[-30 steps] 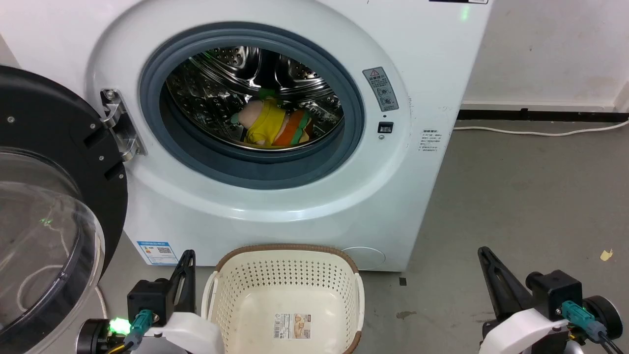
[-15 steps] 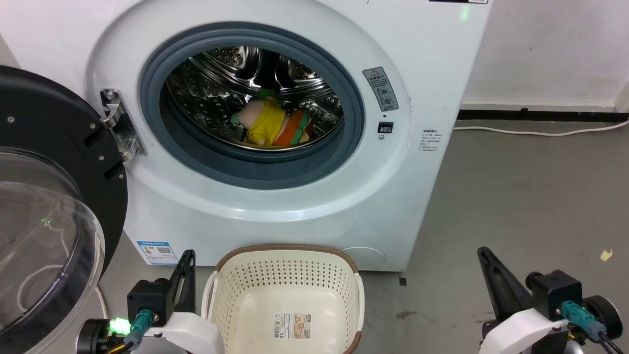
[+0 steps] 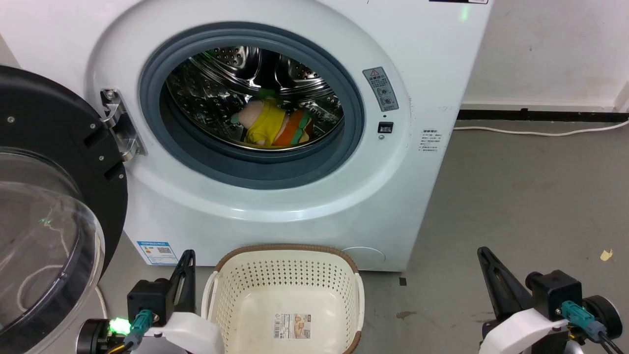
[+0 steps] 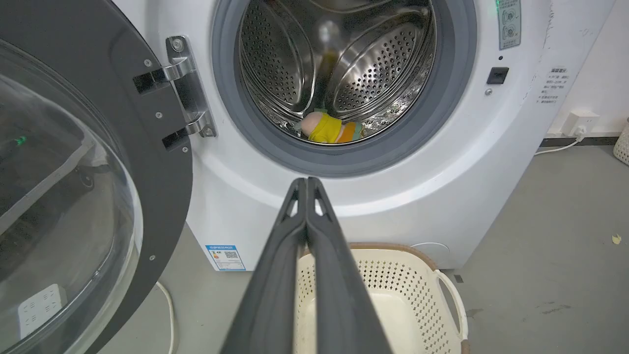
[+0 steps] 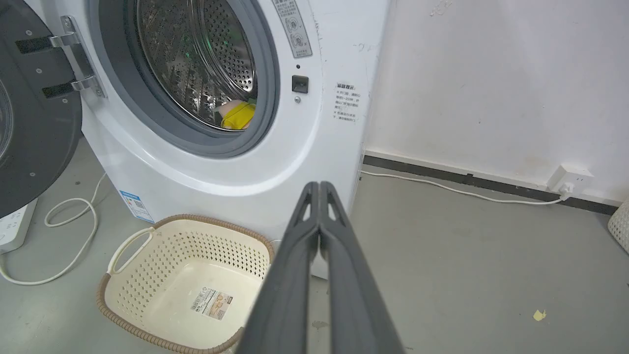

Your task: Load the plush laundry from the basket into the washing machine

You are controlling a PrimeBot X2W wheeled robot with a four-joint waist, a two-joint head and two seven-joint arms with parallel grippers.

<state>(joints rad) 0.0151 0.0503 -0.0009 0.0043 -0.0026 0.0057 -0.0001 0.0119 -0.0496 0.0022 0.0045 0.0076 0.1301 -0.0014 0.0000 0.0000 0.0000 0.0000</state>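
The plush laundry (image 3: pixel 273 126) (image 4: pixel 328 131) (image 5: pixel 238 114) lies on the bottom of the steel drum inside the washing machine (image 3: pixel 275 196) (image 4: pixel 442 147) (image 5: pixel 314 137), whose black-framed domed door (image 3: pixel 44 206) (image 4: pixel 73 162) hangs open at the left. The cream basket (image 3: pixel 287 275) (image 4: pixel 417 290) (image 5: pixel 182 246) stands on the floor before the washer, holding just its paper label. My left gripper (image 3: pixel 186 255) (image 4: pixel 306 183) is shut with nothing in it, left of the basket. To the basket's right, my right gripper (image 3: pixel 482 251) (image 5: pixel 319 186) is shut and holds nothing too.
A white cable (image 3: pixel 540 132) (image 5: pixel 442 186) runs along the wall base to a socket (image 5: pixel 569 179). Another cord (image 5: pixel 59 236) loops on the grey floor under the door. A bit of yellow scrap (image 3: pixel 606 254) lies at the right.
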